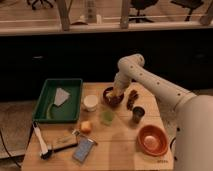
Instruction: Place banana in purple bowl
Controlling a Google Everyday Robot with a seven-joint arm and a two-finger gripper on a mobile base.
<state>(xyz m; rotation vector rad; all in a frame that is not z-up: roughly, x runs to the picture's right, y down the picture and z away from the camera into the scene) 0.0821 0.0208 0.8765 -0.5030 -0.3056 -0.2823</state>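
The purple bowl (pixel 109 99) is small, round and dark, and stands on the wooden table near its back middle. My gripper (pixel 116 93) points down from the white arm and hangs right over the bowl's right half, at its rim. A small yellow piece, the banana (pixel 118 93), shows at the gripper's tip inside the bowl's outline. I cannot tell whether the banana is held or lies in the bowl. The gripper hides part of the bowl.
A green tray (pixel 50 111) holds a grey piece at the left. A white cup (pixel 90 102), a green cup (pixel 106 117), a dark cup (pixel 137 114), an orange bowl (pixel 152 140), a round orange fruit (pixel 86 126), a blue packet (pixel 84 149) and a brush (pixel 41 141) lie around.
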